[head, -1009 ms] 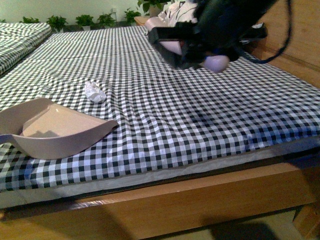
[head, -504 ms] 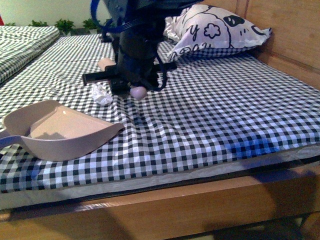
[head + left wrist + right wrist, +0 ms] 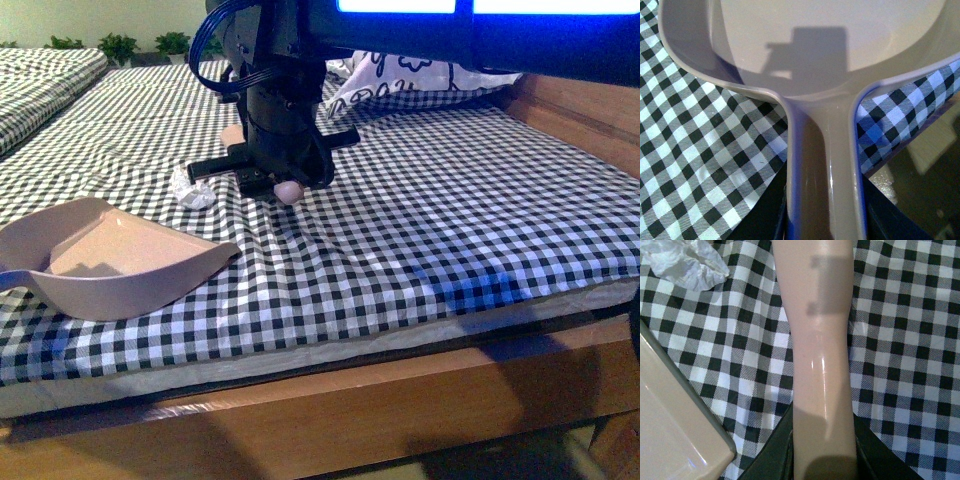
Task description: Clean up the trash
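The trash, a small crumpled white wad [image 3: 192, 190], lies on the checked bedcover just beyond the beige-pink dustpan [image 3: 110, 255]; it also shows in the right wrist view [image 3: 687, 262]. My right gripper [image 3: 275, 175] hangs just right of the wad, shut on the pink brush handle [image 3: 817, 355], whose rounded end [image 3: 288, 191] shows below it. My left gripper is out of the front view; in the left wrist view it is shut on the dustpan handle [image 3: 822, 185], with the empty pan [image 3: 815, 45] resting on the cover.
A black-and-white patterned pillow [image 3: 400, 80] lies at the headboard behind the right arm. The wooden bed frame [image 3: 400, 400] runs along the front edge. A second checked bed [image 3: 40, 80] stands at far left. The dustpan's corner shows in the right wrist view [image 3: 675, 425].
My right arm with the brush has swung from the upper right down and left to beside the wad. The dustpan and wad have stayed in place.
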Robot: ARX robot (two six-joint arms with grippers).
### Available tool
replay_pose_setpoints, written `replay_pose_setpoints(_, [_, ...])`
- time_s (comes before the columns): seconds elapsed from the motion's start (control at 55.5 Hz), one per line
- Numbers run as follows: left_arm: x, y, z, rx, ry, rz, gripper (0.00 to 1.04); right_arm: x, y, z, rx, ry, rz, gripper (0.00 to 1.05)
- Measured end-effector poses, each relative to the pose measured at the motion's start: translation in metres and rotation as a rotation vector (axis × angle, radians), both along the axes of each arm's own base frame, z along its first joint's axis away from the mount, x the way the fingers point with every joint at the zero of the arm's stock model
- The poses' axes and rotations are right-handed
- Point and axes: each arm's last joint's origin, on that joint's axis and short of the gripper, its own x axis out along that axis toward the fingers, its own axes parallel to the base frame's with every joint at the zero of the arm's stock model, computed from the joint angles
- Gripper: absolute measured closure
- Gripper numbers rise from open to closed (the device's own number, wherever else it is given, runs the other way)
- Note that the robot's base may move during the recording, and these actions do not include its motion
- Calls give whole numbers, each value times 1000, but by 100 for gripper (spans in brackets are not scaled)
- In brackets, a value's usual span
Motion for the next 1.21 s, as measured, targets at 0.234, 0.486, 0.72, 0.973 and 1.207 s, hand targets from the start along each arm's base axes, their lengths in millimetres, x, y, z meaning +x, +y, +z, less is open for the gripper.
replay_pose_setpoints(0.234, [0, 0, 0, 0, 0, -1, 79, -13, 4, 1, 119, 168, 317, 85])
replay_pose_setpoints(0.486, [0, 0, 0, 1, -1, -1, 79, -37, -34, 66, 372, 231, 677, 85])
replay_pose_setpoints(0.72, [0, 0, 0, 1, 0, -1, 79, -21, -105, 125, 339, -28, 517, 85])
replay_pose_setpoints(0.973, [0, 0, 0, 1, -1, -2, 79, -8, -113, 76, 293, -61, 289, 85])
replay_pose_setpoints(1.207, [2, 0, 0, -63, -123, 86, 79, -25, -177, 103, 417, -130, 103, 85])
